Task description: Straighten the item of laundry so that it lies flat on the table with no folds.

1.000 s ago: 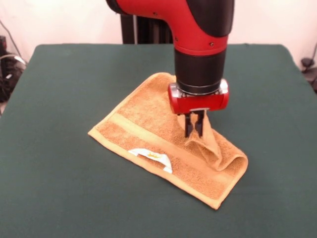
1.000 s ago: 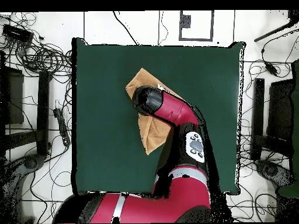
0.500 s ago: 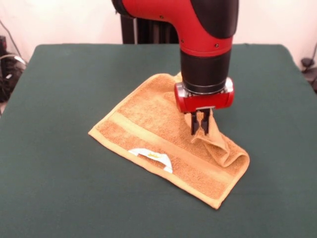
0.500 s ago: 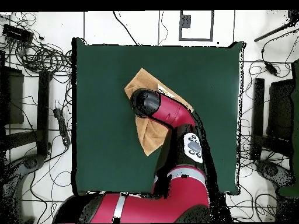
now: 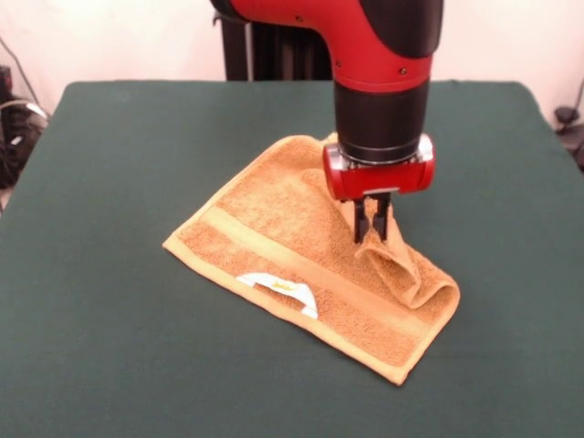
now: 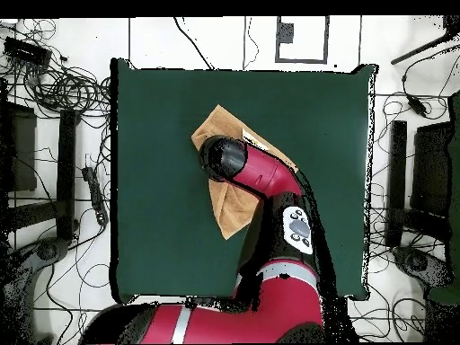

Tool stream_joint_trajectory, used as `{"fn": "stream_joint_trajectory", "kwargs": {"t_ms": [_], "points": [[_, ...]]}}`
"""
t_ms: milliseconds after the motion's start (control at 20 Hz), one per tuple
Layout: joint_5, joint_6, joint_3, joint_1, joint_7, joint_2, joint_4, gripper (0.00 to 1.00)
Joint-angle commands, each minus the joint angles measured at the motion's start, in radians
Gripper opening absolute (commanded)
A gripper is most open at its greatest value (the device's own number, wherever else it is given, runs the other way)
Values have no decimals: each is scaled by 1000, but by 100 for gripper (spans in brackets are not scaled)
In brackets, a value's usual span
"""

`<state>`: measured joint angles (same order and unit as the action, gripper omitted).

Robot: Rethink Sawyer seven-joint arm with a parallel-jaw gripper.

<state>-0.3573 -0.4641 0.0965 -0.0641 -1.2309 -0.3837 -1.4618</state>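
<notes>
The towel (image 5: 301, 265) lies a little right of the middle of the green table (image 5: 119, 164) in the front view, set on a slant so that one corner points to the lower right of the frame and another to the left. Most of it rests flat on the cloth. A flat woven band runs along its near side, and a white label (image 5: 278, 289) sits at the near edge, curling up slightly.

The right-hand part of the towel is not flat. A flap is turned over there, making a rounded fold (image 5: 429, 292) near the right corner, and from that fold a peak of cloth rises to the claw (image 5: 371, 230).

The red and black arm (image 5: 379, 82) comes down from the top of the frame, just right of centre, and ends in a red collar with two dark fingers (image 5: 359, 222) below it. The fingers are pressed close together and pinch the raised peak of towel between them, holding it above the rest of the cloth.

In the overhead view the arm (image 6: 269, 180) reaches from the bottom of the frame up to the middle of the table and covers the claw. Towel (image 6: 232, 212) shows on both sides of the arm; how much of it is folded there is hard to judge.
</notes>
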Motion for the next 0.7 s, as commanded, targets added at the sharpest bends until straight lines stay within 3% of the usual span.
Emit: {"fn": "stream_joint_trajectory", "kwargs": {"t_ms": [50,700], "points": [[-41,-19,-83,50,-297,10,-123,0],[-75,3,-138,33,-290,-10,-171,0]]}}
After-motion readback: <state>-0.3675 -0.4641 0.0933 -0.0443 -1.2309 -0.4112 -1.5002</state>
